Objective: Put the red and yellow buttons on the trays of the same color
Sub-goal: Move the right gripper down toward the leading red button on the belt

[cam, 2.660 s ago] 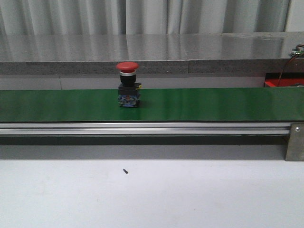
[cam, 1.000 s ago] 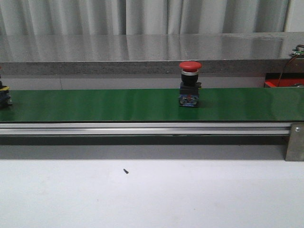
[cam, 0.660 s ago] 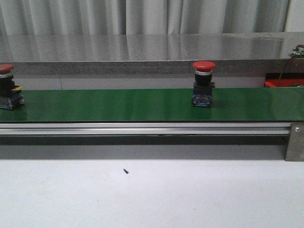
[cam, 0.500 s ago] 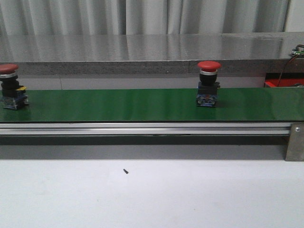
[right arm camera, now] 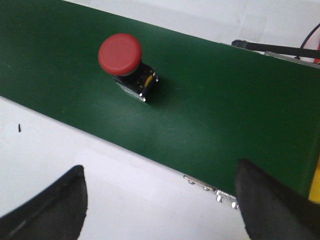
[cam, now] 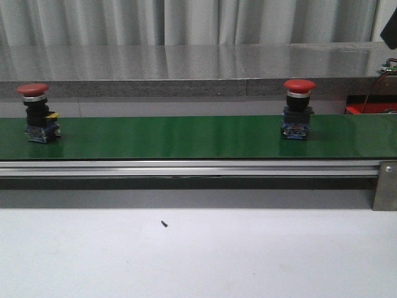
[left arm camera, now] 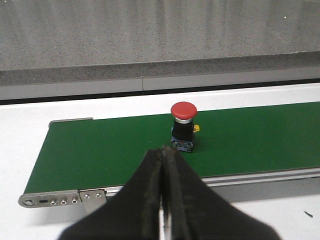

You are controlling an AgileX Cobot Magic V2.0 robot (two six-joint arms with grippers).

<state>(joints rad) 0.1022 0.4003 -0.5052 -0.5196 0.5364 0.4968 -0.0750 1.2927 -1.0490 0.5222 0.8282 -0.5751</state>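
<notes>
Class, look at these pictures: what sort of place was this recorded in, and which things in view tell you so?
Probably a lab or factory-style test cell for sorting parts. A green conveyor belt on a metal rail crosses a plain white table, carrying two red push buttons, with grey curtains behind.

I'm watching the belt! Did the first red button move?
Yes. The first red button rode rightward along the green belt, from level with the table speck to well right.

Workshop: green conveyor belt
</notes>
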